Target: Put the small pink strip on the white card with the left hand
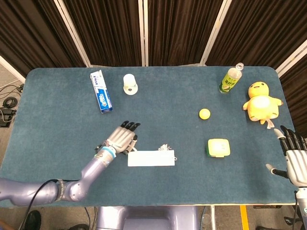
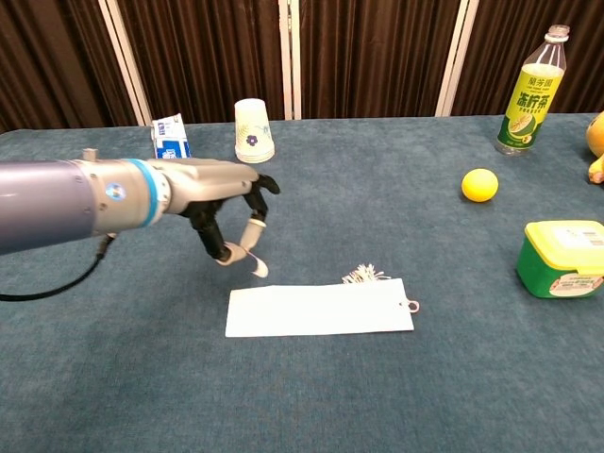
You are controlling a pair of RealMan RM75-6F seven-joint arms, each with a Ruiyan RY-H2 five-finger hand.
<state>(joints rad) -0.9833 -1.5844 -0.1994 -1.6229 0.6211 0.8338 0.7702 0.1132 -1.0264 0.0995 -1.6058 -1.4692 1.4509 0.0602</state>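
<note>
Tabletop scene, seen from the robot's head and chest cameras. The left hand (image 2: pixel 226 203) hung above the blue table (image 2: pixel 311 396), just beyond the far-left corner of the white card (image 2: pixel 319 309). Its fingertips (image 2: pixel 252 226) pinched the small pink strip (image 2: pixel 253 260), which curled downward from the grip and ended close over the card's left edge; whether it touched the cloth could not be told. In the head view the left hand (image 1: pixel 123 140) covered the strip, with its dark fingertips pointing away toward the far side.

The white card (image 1: pixel 151 158) lay flat near the front edge of the table, long side across, with a white tassel (image 2: pixel 363 275) at its far-right corner.

The right hand (image 1: pixel 296 160) rested at the table's right edge, holding nothing, fingers spread and thumb out.

Other items: a toothpaste box (image 1: pixel 101 90) and an upturned paper cup (image 2: pixel 253 131) at the far left; a green bottle (image 2: pixel 528 94), a yellow ball (image 2: pixel 479 185), a plush duck (image 1: pixel 261 102) and a green box with a yellow lid (image 2: pixel 564 258) to the right.
</note>
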